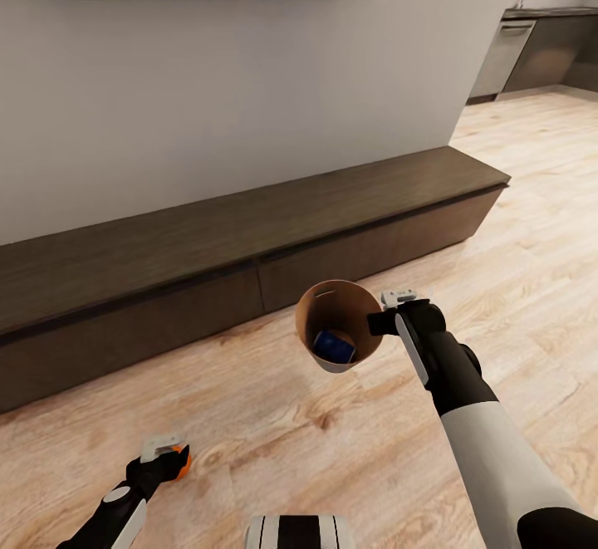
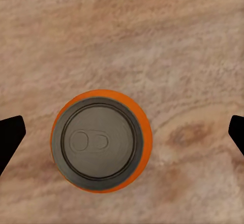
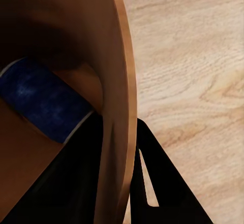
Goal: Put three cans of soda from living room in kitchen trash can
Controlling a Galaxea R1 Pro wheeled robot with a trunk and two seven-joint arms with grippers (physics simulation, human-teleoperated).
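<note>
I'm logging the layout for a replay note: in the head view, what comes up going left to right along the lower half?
Left pincer with the orange can → trash can holding the blue can → right pincer on its rim.

A home living room: long low dark-wood cabinet, plank floor, kitchen counter beyond.

Matt grained wood floor

Orange soda can (grey top), dark blue can, orange-brown bucket interior
</note>
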